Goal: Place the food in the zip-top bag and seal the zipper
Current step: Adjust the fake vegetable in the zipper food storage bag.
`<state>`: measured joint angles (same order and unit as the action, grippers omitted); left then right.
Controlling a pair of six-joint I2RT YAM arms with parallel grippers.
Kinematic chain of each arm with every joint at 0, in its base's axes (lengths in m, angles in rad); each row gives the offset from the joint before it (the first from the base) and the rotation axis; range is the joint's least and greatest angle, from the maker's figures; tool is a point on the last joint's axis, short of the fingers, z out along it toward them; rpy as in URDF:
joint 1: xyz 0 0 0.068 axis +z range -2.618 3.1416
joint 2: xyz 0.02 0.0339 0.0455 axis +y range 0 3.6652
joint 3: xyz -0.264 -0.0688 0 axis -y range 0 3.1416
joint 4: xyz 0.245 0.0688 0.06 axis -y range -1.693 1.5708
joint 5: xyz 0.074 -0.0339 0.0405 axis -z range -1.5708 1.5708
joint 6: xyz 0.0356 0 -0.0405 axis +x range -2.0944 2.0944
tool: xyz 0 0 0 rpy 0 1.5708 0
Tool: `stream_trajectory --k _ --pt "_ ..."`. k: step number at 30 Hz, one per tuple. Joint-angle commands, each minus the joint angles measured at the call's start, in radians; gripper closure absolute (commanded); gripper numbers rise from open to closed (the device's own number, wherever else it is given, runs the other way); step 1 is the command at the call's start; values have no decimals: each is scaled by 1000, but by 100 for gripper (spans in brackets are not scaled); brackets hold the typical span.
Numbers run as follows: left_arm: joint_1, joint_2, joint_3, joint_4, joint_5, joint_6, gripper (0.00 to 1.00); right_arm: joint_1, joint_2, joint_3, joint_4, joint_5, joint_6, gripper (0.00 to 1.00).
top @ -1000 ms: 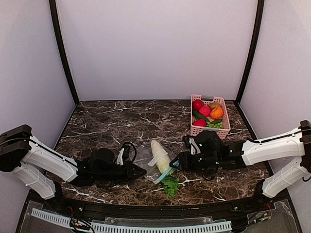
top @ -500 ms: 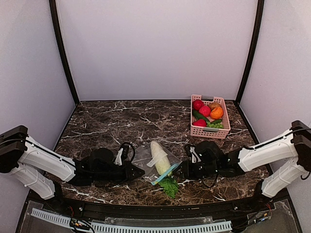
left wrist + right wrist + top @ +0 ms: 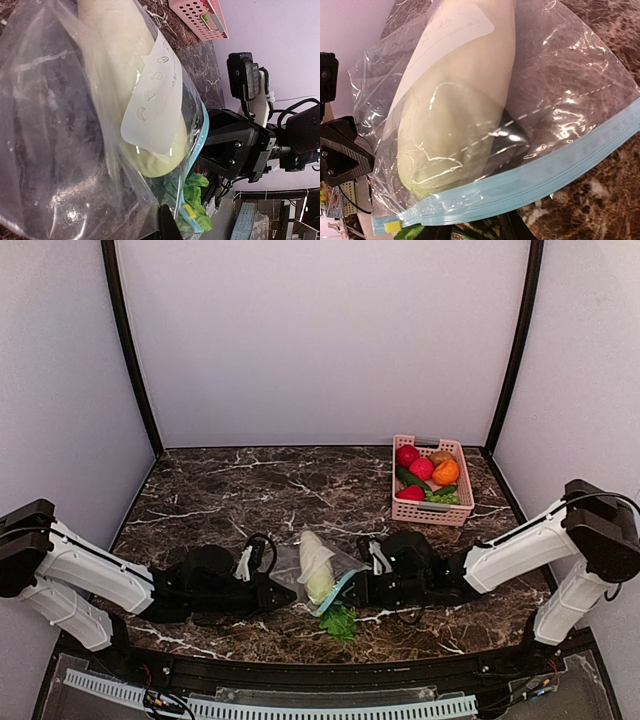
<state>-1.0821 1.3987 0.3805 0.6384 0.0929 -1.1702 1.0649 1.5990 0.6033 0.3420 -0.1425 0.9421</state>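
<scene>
Right hand (image 3: 358,590) at the zipper (image 3: 545,175) of the zip-top bag (image 3: 570,90); left hand (image 3: 284,592) clamped on the bag's far edge.
Pale gourd (image 3: 455,120) sits inside the bag on the bench (image 3: 220,500); leafy green (image 3: 340,622) lies outside, just below the mouth. Whether the right hand's jaws are closed is unclear. Sealing now could pinch leaves in the strip or shut them out.

Gourd (image 3: 465,100) lies inside bag (image 3: 580,95), greens (image 3: 340,622) before it.

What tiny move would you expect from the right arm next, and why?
Probably its jaws close on the teal zipper edge and lift it. The gourd is already inside the bag, but the leafy green lies outside the mouth, beside that strip.
</scene>
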Motion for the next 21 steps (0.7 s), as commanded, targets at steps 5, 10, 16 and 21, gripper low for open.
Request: stream_trajectory --k 5,10,16,21 --pt "-4 -19 -15 -36 26 26 99 19 110 99 176 -38 -27 69" --pt "-4 -16 -17 -33 25 29 99 32 168 143 193 -63 -26 71" --pt "-5 -3 -22 1 29 18 99 42 176 135 189 -53 -17 72" --pt "-5 -56 -71 -12 -30 1 99 43 62 82 88 40 -13 62"
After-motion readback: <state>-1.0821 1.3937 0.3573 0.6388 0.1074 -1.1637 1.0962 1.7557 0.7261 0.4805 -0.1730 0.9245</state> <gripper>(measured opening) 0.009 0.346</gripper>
